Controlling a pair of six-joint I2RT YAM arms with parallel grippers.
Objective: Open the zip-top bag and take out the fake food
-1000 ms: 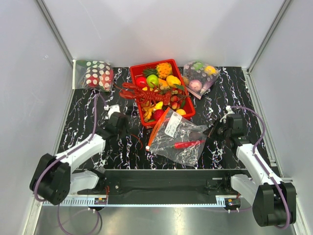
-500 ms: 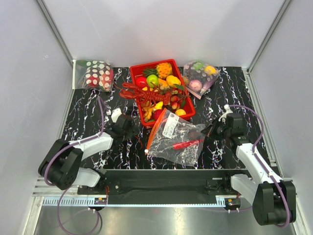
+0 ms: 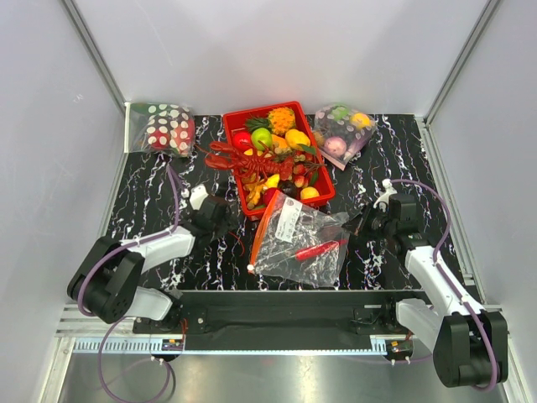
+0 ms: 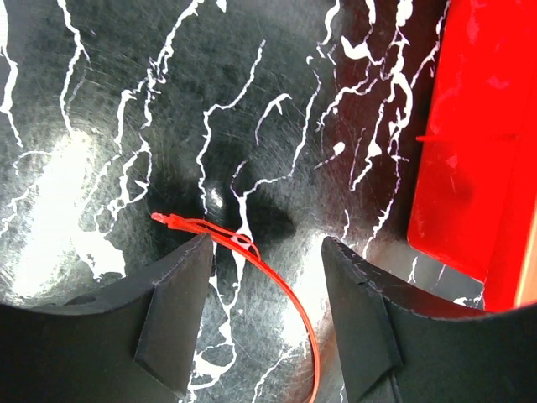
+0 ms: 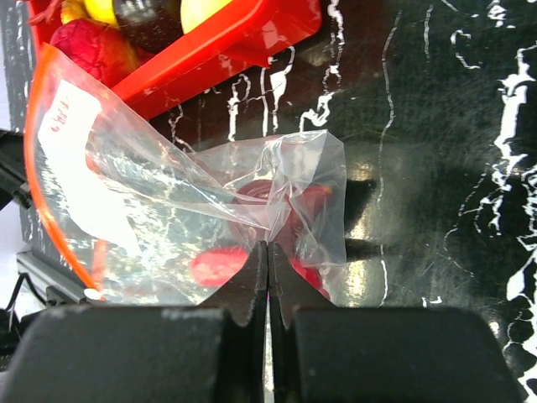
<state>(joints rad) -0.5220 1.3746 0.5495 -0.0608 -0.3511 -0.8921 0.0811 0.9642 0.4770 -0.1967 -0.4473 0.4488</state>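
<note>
Since a second ago the left claw has dipped lower, and the zip-top bag (image 3: 295, 242) has hardly changed. The right claw (image 3: 361, 227) is pinched tight on the bag's corner film, forearm low; the bag lies just ahead of its tips, with the red chili (image 3: 317, 248) inside. The left claw (image 3: 225, 222) gapes roughly halfway, holding nothing. Its wrist view shows a thin red strand (image 4: 252, 252) lying in that gap.

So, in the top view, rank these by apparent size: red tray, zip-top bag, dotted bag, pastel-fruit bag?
1. red tray: largest.
2. zip-top bag: next.
3. dotted bag and pastel-fruit bag: clearly smaller, too alike to rank.
</note>
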